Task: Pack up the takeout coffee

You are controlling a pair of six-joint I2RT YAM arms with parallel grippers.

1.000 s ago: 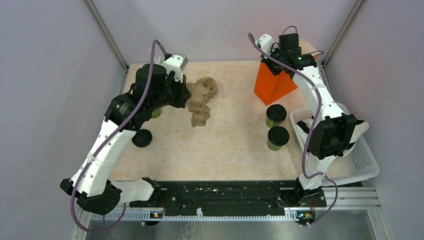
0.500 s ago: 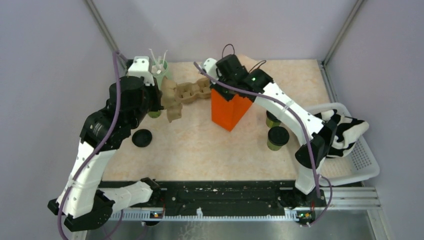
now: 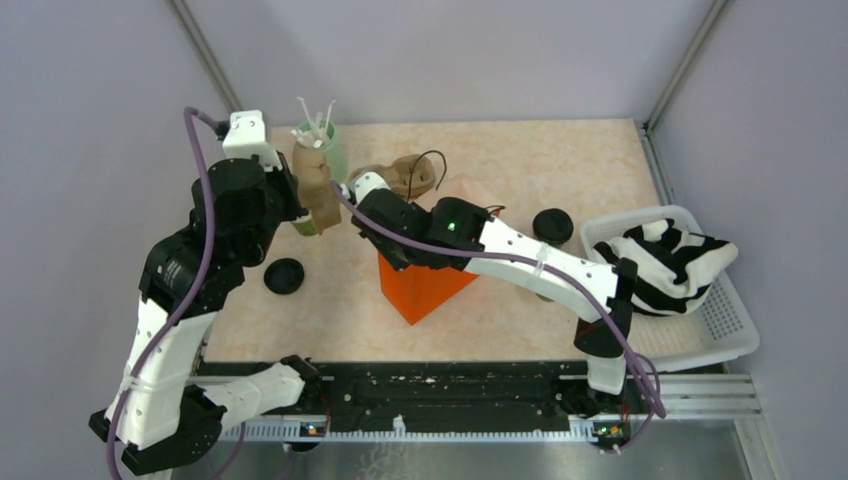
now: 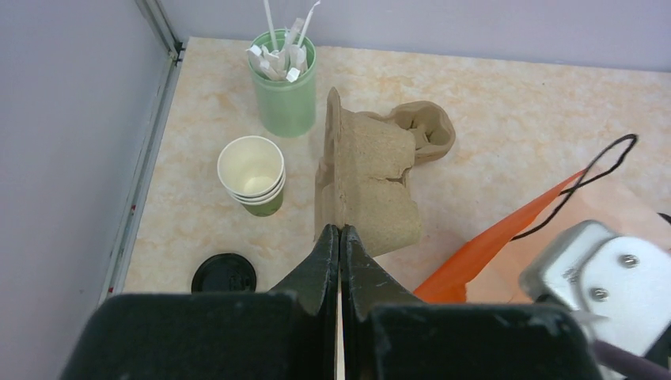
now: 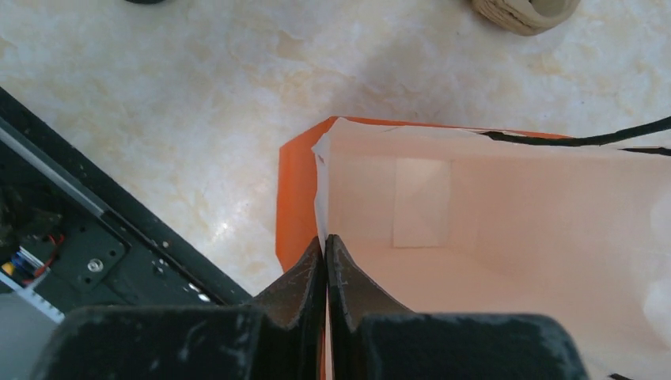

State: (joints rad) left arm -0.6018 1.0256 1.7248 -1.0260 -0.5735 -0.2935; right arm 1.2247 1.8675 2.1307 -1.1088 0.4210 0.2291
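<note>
Two takeout coffees (image 3: 552,224), olive cups with black lids, stand right of centre beside my right arm. My right gripper (image 5: 326,239) is shut on the rim of an orange paper bag (image 5: 299,198), whose mouth shows a pale, empty inside. The orange bag (image 3: 420,285) stands at mid-table. My left gripper (image 4: 340,231) is shut on the edge of a brown cardboard cup carrier (image 4: 368,186), held on edge above the back left. From above, the carrier (image 3: 318,190) hangs beside the stick cup.
At back left stand a pale-green cup of white sticks (image 4: 285,95) and a lidless stack of paper cups (image 4: 253,174). A loose black lid (image 3: 284,275) lies nearer. A white basket (image 3: 725,335) holding a striped cloth (image 3: 675,255) sits at the right edge.
My right arm has swept the orange bag from the back right corner to mid-table. My left arm has swung the carrier back and left, turning it on edge.
</note>
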